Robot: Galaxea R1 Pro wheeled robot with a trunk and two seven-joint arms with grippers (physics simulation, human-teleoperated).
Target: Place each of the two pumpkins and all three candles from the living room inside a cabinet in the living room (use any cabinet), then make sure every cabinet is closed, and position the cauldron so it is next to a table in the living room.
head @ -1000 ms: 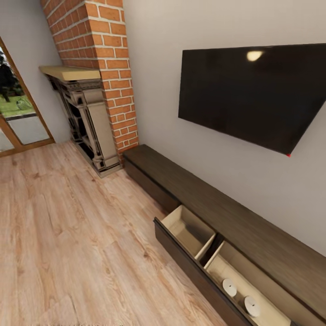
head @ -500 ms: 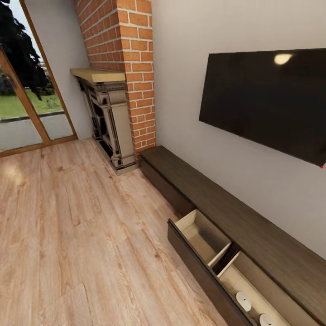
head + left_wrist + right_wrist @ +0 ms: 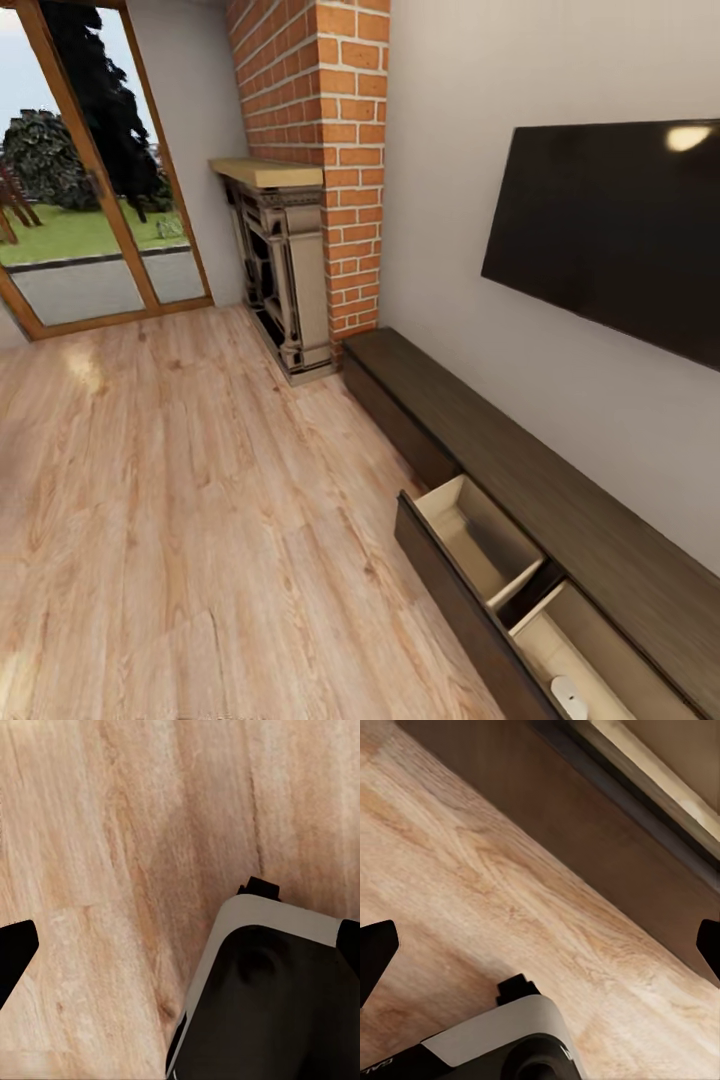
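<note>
Candle: one small pale grey-white stub (image 3: pixel 568 696) sits inside the right-hand compartment of the pulled-out drawer (image 3: pixel 480 610), at the near right of our head view, partly cut off by the picture's lower edge. That drawer belongs to the long low dark brown wooden cabinet (image 3: pixel 560 500) running along the white wall on the right; its insides are pale beige, a divider splits it, and the left compartment looks bare. The rest of the cabinet front, toward the far end, is flush and closed.

Above the cabinet hangs a large black flat screen (image 3: pixel 620 230). At the cabinet's far end stands a red brick chimney (image 3: pixel 340 150) with a carved fireplace surround (image 3: pixel 280 270) under a pale wooden mantel. Far left, a wood-framed glass door (image 3: pixel 90 200) looks onto grass and trees. Light wooden plank flooring (image 3: pixel 180 500) covers the room.

Our left claw (image 3: pixel 180 952) hangs over bare floor with its dark fingertips (image 3: pixel 15 949) spread wide apart, grasping nothing. Our right claw (image 3: pixel 540 952) is likewise released, its fingertips (image 3: pixel 375 949) wide apart over the floor just beside the dark drawer front.
</note>
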